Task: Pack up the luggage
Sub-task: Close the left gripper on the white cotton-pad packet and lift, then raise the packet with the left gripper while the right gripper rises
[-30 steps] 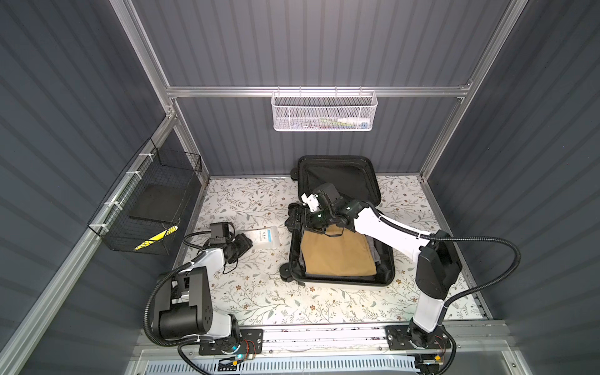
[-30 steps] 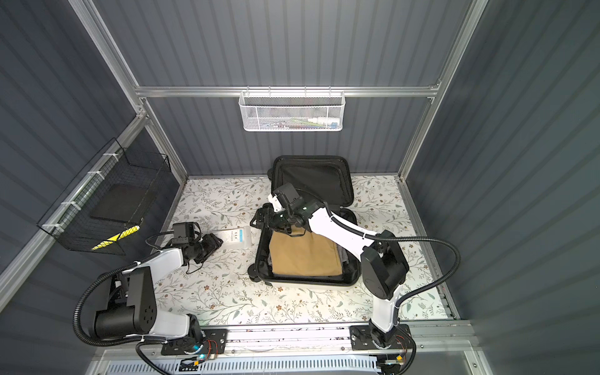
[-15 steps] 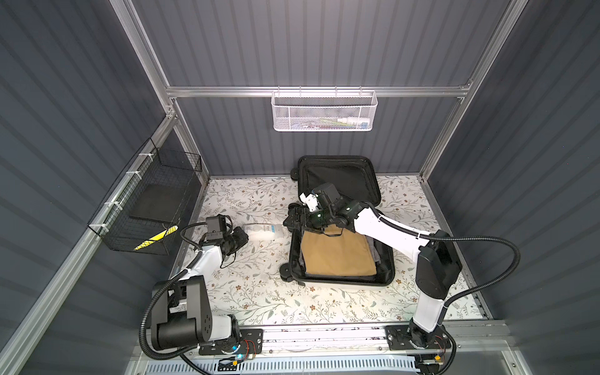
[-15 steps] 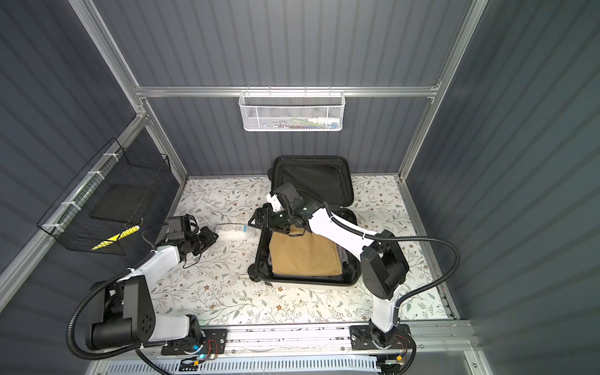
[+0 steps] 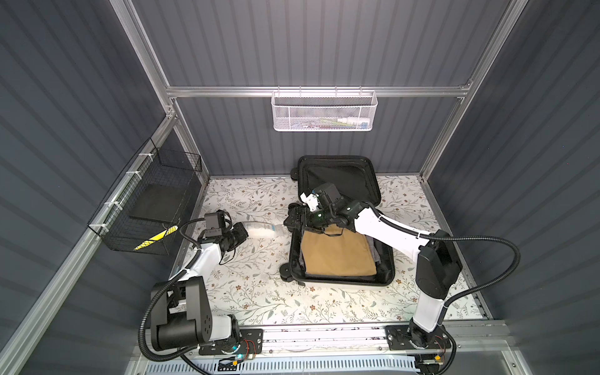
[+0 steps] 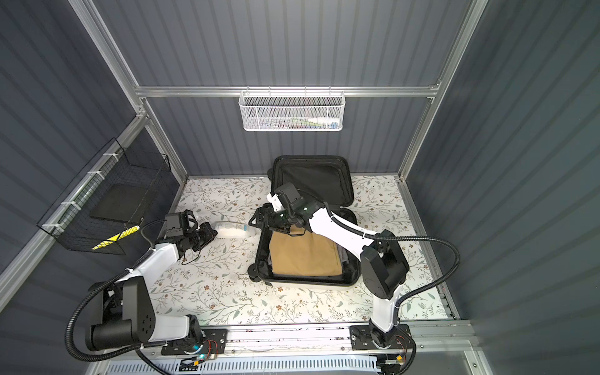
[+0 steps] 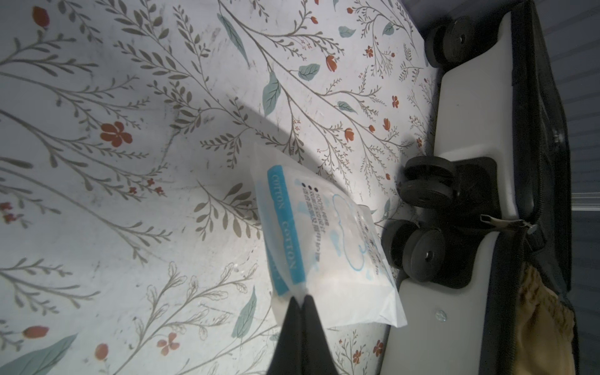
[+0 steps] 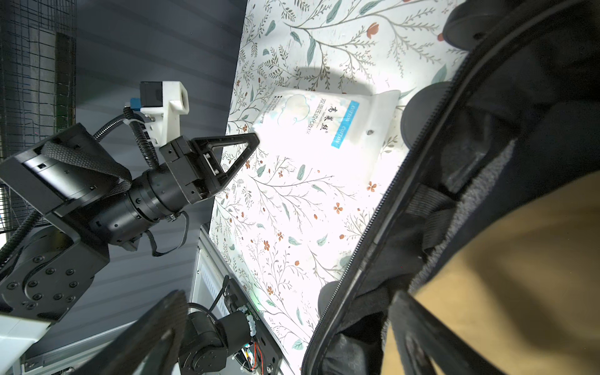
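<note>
The luggage [image 5: 344, 282] lies unzipped on the tabletop [image 5: 253, 292] near the middle of its far edge. Its lid is raised toward the back wall, and a folded tan garment [image 5: 336, 251] fills the lower shell. The left gripper [image 7: 302, 300] has its jaws pinched together on the edge of a white cotton-pad packet [image 7: 328, 246], just beside the luggage's wheels. The right gripper [image 5: 293, 220] hangs over the shell's wheeled corner, jaws spread wide, holding nothing.

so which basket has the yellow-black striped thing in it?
The black wire basket at the left; the striped piece lies along its near bottom edge. The white mesh basket hung at the back holds only small items, none striped.
</note>
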`<state>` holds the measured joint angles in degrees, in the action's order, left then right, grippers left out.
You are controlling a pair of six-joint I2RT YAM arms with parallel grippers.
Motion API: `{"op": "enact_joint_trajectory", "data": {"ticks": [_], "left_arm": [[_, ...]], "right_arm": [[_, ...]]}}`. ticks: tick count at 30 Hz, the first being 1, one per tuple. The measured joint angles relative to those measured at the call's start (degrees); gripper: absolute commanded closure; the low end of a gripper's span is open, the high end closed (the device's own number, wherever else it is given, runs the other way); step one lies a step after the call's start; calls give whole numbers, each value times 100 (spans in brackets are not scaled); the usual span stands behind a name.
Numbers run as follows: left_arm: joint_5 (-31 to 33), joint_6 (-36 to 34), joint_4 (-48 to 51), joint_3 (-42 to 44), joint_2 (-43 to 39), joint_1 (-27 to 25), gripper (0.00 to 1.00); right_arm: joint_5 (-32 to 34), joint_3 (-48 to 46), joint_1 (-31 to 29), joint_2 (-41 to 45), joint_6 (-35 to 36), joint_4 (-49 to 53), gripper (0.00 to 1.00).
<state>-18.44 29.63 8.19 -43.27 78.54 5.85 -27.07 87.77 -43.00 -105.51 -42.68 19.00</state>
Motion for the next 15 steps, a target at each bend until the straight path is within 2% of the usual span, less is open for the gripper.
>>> {"op": "enact_joint_trajectory", "data": {"ticks": [15], "left_arm": [[-739, 592, -101, -850, -505, 0, 100]], "right_arm": [[-326, 0, 37, -133, -127, -278, 1]]}}
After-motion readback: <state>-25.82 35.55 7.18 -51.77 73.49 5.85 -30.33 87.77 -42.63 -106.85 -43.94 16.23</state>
